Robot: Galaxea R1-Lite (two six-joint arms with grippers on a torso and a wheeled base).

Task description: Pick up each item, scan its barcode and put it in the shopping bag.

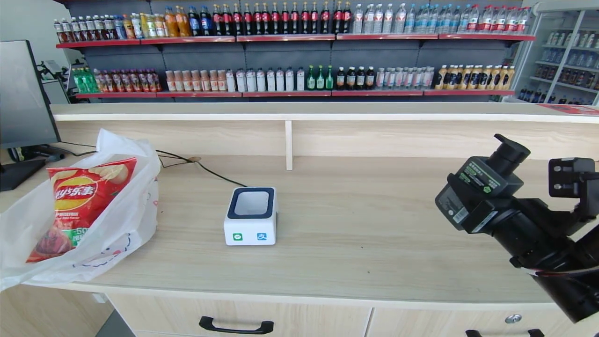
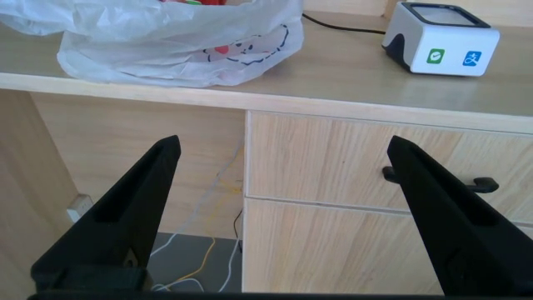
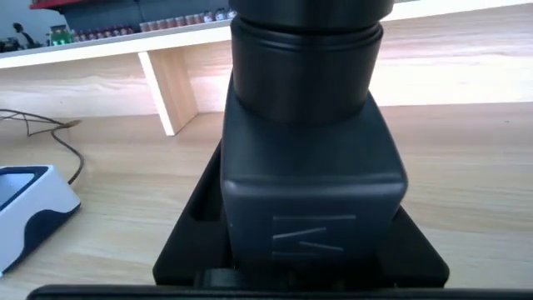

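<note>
At the far left a dark monitor (image 1: 23, 93) stands on the wooden counter (image 1: 374, 224). Just right of it, at the near left, lies the white plastic shopping bag (image 1: 140, 206), and a red bag of chips (image 1: 79, 201) is inside it, leaning, with its top out of the opening. My left gripper (image 2: 283, 150) hangs below the counter edge, in front of the drawers (image 2: 350, 167), with its two fingers (image 2: 125, 208) wide apart and nothing between them. Near the middle of the counter sits the white barcode scanner (image 1: 251, 216), window up, and its black cable (image 1: 210, 173) runs to the far left. At the right the right arm (image 1: 514, 210) is folded above the counter; the right gripper is closed on a black object. Far behind, shelves (image 1: 290, 91) carry rows of bottles.
</note>
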